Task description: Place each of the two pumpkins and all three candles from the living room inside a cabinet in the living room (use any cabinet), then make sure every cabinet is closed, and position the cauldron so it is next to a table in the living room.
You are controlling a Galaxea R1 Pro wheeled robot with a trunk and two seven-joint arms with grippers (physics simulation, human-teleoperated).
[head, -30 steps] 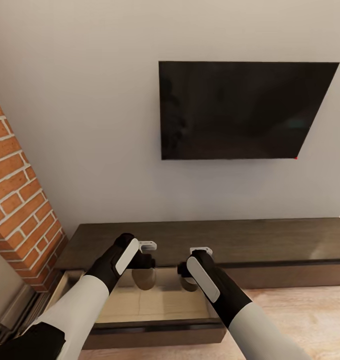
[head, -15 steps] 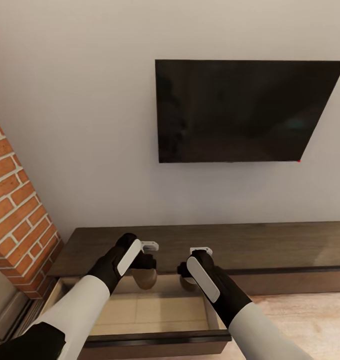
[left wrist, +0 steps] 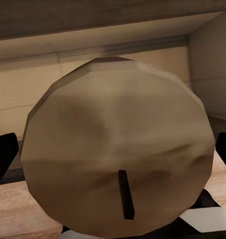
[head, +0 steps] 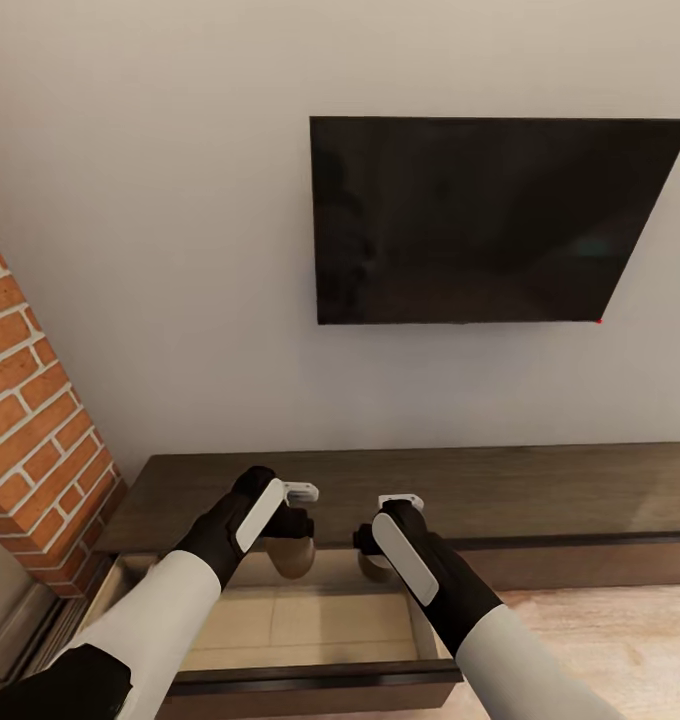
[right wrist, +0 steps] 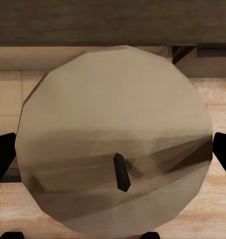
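Observation:
Each of my grippers is shut on a candle, both hanging over the open drawer (head: 310, 622) of the long dark brown cabinet (head: 540, 487). In the head view the left gripper (head: 286, 541) holds a tan candle (head: 291, 560) near the drawer's back, and the right gripper (head: 373, 556) holds another candle (head: 376, 570) beside it. The left wrist view looks onto the left candle's top (left wrist: 117, 149) and its dark wick, with black fingers (left wrist: 3, 159) at both sides. The right candle (right wrist: 115, 134) sits likewise between black fingers (right wrist: 223, 154). The drawer's pale beige inside looks bare.
A black TV (head: 480, 220) hangs on the grey wall above the cabinet. The red brick chimney (head: 30, 440) stands close at the left, beside the drawer. Light wood floor (head: 620, 630) lies in front of the cabinet at the right.
The whole view shifted a little a second ago, so the camera moved and the drawer sits more squarely under the arms. Both grippers keep hold of their candles in the same pose.

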